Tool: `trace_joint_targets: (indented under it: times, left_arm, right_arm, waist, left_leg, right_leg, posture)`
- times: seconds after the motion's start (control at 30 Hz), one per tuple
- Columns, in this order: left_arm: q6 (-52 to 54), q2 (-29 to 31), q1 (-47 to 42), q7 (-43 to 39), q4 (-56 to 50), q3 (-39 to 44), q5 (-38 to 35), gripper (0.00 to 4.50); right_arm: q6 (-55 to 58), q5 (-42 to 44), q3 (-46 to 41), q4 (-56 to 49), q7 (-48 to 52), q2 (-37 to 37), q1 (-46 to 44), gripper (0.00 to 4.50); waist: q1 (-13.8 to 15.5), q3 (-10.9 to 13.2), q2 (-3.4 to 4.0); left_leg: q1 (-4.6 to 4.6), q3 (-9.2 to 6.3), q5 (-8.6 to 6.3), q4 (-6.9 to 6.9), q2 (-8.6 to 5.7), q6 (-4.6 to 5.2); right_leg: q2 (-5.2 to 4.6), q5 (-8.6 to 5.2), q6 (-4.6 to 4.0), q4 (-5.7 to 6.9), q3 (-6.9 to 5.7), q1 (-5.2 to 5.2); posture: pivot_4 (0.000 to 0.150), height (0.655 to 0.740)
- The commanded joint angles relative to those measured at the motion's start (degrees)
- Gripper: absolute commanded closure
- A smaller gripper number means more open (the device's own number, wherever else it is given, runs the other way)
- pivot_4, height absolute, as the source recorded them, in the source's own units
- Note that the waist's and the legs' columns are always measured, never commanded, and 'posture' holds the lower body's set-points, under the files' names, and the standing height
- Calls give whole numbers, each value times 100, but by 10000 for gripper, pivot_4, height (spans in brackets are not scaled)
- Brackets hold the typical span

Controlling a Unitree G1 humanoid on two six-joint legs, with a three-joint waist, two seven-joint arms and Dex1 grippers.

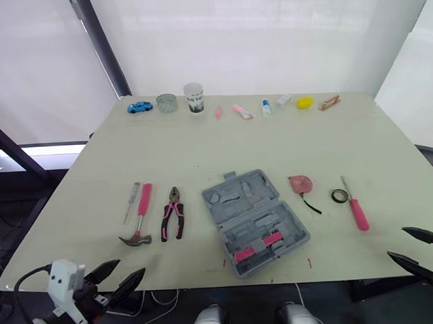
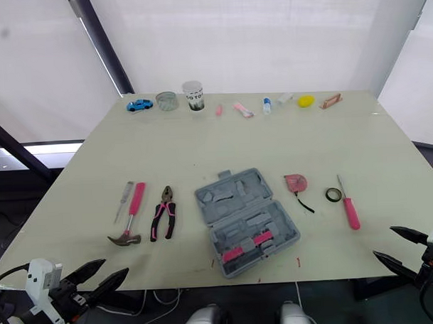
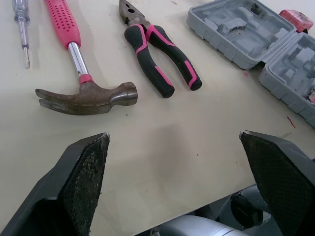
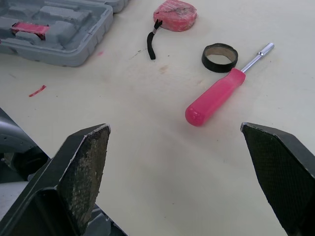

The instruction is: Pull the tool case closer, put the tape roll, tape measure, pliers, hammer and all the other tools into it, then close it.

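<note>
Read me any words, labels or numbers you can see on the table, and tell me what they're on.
Dark print on the white cup: too small to read.
No lettering visible on the tool case, hammer or pliers.

grey tool case [image 1: 255, 220], pink-handled hammer [image 1: 139, 219], pink-and-black pliers [image 1: 173, 215], black tape roll [image 1: 339, 196].

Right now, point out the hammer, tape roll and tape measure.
hammer [image 3: 88, 98], left wrist view, rusty head
tape roll [image 4: 220, 66], right wrist view, ring's near wall
tape measure [image 4: 174, 11], right wrist view, pink housing
</note>
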Motion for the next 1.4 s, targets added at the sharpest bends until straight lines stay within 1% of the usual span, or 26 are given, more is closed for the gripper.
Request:
trace_joint_targets:
  times: [0.03, 0.13, 0.27, 0.4, 0.53, 0.6, 0.67, 0.7, 0.77, 0.8, 0.83, 0.93, 0.97, 1.0, 1.03, 1.1, 1.17, 1.3, 1.4]
  left_arm:
    - [-27, 53, -93, 35, -175, 14, -11, 0]
    - [83, 162, -465, 66, -429, -152, -80, 0]
    - [77, 284, -706, 13, -623, -358, 21, 0]
    - [189, 528, -1194, 28, -806, -682, 90, 0]
    - [329, 768, -1648, -81, -769, -1022, 119, 0]
    - [411, 923, -1920, -167, -668, -1270, 220, 0]
    - [529, 1114, -2243, -446, -561, -1633, 272, 5070]
    - [509, 1167, -2368, -513, -491, -1795, 372, 8481]
    - [570, 1173, -2587, -504, -348, -2017, 466, 16873]
    - [554, 1175, -2670, -508, -272, -2145, 566, 21799]
    - [544, 1177, -2721, -517, -224, -2225, 628, 25577]
    - [554, 1135, -2906, -537, -44, -2572, 845, 41619]
    - [567, 1115, -2971, -519, 28, -2680, 926, 44956]
    - [581, 1100, -3016, -499, 87, -2751, 979, 45000]
    - [598, 1098, -3054, -481, 148, -2806, 1034, 45000]
    - [629, 1097, -3105, -453, 251, -2862, 1101, 45000]
    - [597, 1077, -3158, -448, 367, -2913, 1171, 45000]
    - [625, 946, -3334, -389, 563, -3182, 1392, 45000]
    - [656, 813, -3406, -293, 577, -3349, 1530, 45000]
  right_arm:
    - [93, 133, -8, -217, 15, -90, -223, 271]
    - [540, 299, 255, -881, -172, 23, -525, 271]
    - [977, 416, 434, -1450, -415, 89, -755, 271]
    - [1369, 147, 895, -1839, -937, 127, -1397, 271]
    - [1691, -312, 1532, -1878, -1219, 94, -2145, 271]
    - [1877, -623, 1975, -1706, -1169, 10, -2660, 271]
    - [1785, -1100, 2493, -1093, -1148, 145, -3621, 0]
    - [1698, -1241, 2709, -857, -1013, 197, -3954, 2612]
    - [1467, -1602, 3133, -406, -822, 278, -4456, 7549]
    - [1362, -1765, 3332, -171, -728, 341, -4686, 12320]
    - [1283, -1871, 3448, 8, -674, 390, -4840, 16452]
    - [876, -2378, 3937, 737, -498, 583, -5415, 33087]
    - [710, -2553, 4091, 989, -459, 649, -5598, 37142]
    - [614, -2669, 4202, 1174, -388, 685, -5720, 42583]
    - [500, -2777, 4296, 1360, -339, 724, -5833, 44765]
    - [276, -2931, 4394, 1696, -330, 811, -6014, 44765]
    - [93, -3099, 4496, 1999, -323, 887, -6177, 44765]
    - [-335, -3713, 4906, 2733, -421, 1127, -6591, 44765]
    - [-495, -3940, 5056, 3093, -407, 1256, -6765, 44765]
  waist:
    - [-1, 0, 0]
    - [-7, -1, 2]
    - [12, -3, 3]
    - [15, -2, 3]
    - [8, -3, 3]
    - [4, -1, 4]
    - [-27, 2, 4]
    - [-26, 3, 6]
    - [-24, 3, 6]
    - [-19, 3, 6]
    - [-14, 1, 3]
    - [22, 2, 2]
    - [22, 2, 3]
    - [17, 2, 3]
    - [12, 3, 3]
    - [7, 3, 3]
    - [-2, 3, 3]
    - [-13, 3, 3]
    - [-13, 3, 4]
  left_leg:
    - [0, 0, 0, 0, 0, 0]
    - [2, 8, 0, 0, 5, -1]
    - [1, 8, -1, -2, 12, -2]
    - [-1, 18, 13, -21, 10, 23]
    - [5, 20, 16, -21, 11, 24]
    - [4, 24, 15, -22, 11, 23]
    - [2, 29, 16, -22, 10, 24]
    - [6, 38, 17, -21, -12, 25]
    - [7, 37, 18, -22, -14, 24]
    - [6, 36, 18, -25, -13, 25]
    - [3, 37, 18, -29, -14, 25]
    - [2, 52, 19, -55, -17, 22]
    - [2, 54, 20, -64, -19, 20]
    - [2, 55, 25, -73, -21, 13]
    - [2, 56, 26, -78, -21, 11]
    - [2, 57, 27, -83, -21, 9]
    - [2, 59, 27, -86, -19, 9]
    - [4, 62, 28, -87, -19, 8]
    - [4, 62, 32, -87, -18, 1]
  right_leg:
    - [0, 0, 0, 0, 0, 0]
    - [-8, 1, -2, 3, -2, -4]
    - [-4, 0, -6, 2, -12, -4]
    - [0, 0, -7, -19, -11, -1]
    - [5, 1, -8, -11, -10, -1]
    - [8, 1, -8, -12, -9, -1]
    - [10, 1, -8, -12, -8, -5]
    - [15, 3, -8, -9, 0, -7]
    - [16, 3, -9, -7, -1, -8]
    - [18, 3, -9, -8, -3, -8]
    - [19, 2, -9, -9, -6, -10]
    - [18, 3, -9, -17, -14, -10]
    - [17, 3, -9, -23, -14, -11]
    - [17, 3, -8, -29, -15, -12]
    - [17, 4, -7, -32, -15, -13]
    - [18, 14, 11, -38, -17, -13]
    - [17, 15, 13, -43, -17, -12]
    - [17, 16, 13, -42, -18, -12]
    - [18, 17, 14, -41, -18, -12]
  posture:
    - [1500, 7400]
    - [1500, 7400]
    - [1500, 7400]
    - [1500, 7400]
    - [1500, 7400]
    - [1500, 7400]
    - [1500, 7400]
    - [1500, 7400]
    - [1500, 7400]
    - [1500, 7400]
    - [1500, 7400]
    - [1500, 7400]
    - [1500, 7400]
    - [1500, 7400]
    - [1500, 7400]
    - [1500, 7400]
    - [1500, 7400]
    - [1500, 7400]
    - [1500, 7400]
